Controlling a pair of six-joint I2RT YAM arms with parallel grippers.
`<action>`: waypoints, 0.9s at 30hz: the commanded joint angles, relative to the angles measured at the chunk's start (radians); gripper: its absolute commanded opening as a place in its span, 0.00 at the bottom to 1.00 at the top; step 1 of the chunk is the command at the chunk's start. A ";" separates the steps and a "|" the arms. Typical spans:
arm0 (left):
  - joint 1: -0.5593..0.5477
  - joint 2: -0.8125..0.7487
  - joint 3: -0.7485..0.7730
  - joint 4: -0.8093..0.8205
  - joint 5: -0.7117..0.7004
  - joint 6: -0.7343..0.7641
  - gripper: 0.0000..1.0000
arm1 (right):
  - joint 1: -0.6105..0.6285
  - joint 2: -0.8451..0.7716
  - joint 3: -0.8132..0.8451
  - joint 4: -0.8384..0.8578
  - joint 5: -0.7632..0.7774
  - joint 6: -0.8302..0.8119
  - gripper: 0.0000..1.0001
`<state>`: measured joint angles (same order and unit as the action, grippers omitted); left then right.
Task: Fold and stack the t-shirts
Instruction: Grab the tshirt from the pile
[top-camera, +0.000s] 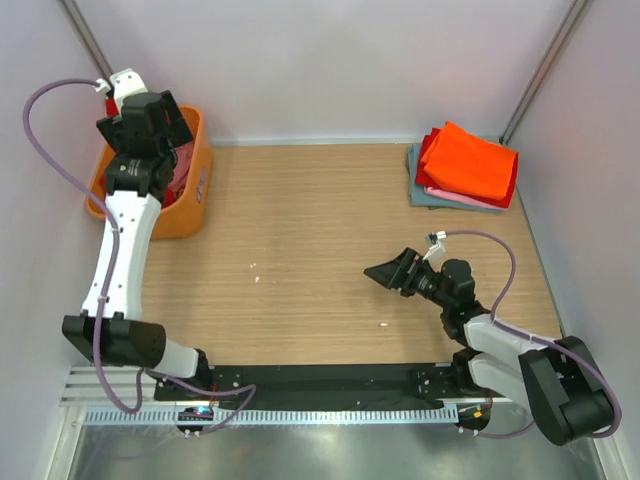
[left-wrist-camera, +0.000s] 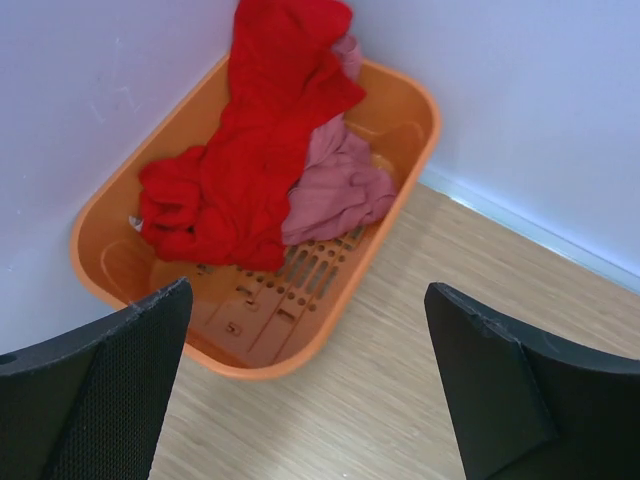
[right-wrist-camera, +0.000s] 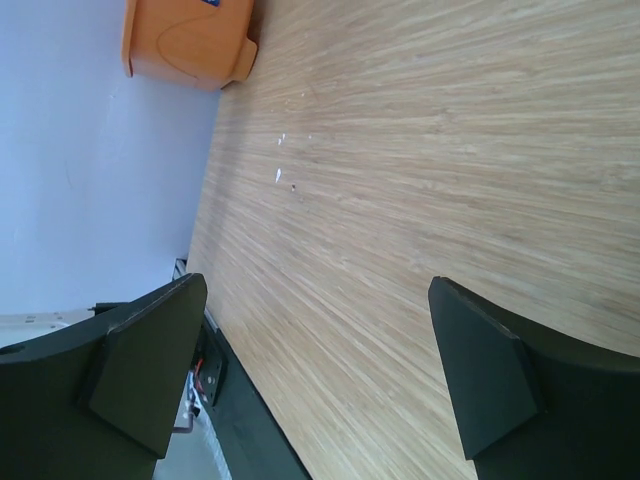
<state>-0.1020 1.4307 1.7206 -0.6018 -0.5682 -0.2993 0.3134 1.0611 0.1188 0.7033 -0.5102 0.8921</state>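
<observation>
A bright red t-shirt (left-wrist-camera: 240, 170) lies crumpled in the orange basket (left-wrist-camera: 412, 150), with a dusty rose t-shirt (left-wrist-camera: 345, 185) beside it. My left gripper (left-wrist-camera: 308, 300) is open and empty, hovering above the basket's near end; in the top view it (top-camera: 160, 118) hangs over the basket (top-camera: 195, 205). At the back right is a stack of folded t-shirts: orange (top-camera: 472, 160) on top, red, pink and grey-blue (top-camera: 418, 185) beneath. My right gripper (top-camera: 392, 272) is open and empty, low over bare table; the right wrist view shows it (right-wrist-camera: 318, 290) over wood.
The basket stands in the back left corner against the walls and also shows in the right wrist view (right-wrist-camera: 190, 40). A few small white specks (top-camera: 256, 267) lie on the wooden table. A black strip (top-camera: 330, 385) runs along the near edge between the arm bases.
</observation>
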 joint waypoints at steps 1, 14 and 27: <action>0.111 0.031 0.048 0.074 0.089 -0.009 1.00 | 0.006 -0.044 0.005 0.016 0.045 -0.028 1.00; 0.289 0.515 0.436 0.073 0.217 -0.104 0.96 | 0.006 -0.006 -0.017 0.097 0.033 -0.016 1.00; 0.349 0.893 0.724 0.267 0.361 -0.143 0.91 | 0.006 0.017 -0.047 0.185 0.042 0.005 1.00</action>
<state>0.2310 2.3268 2.3970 -0.4862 -0.2485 -0.4328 0.3134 1.0630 0.0731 0.7898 -0.4774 0.8967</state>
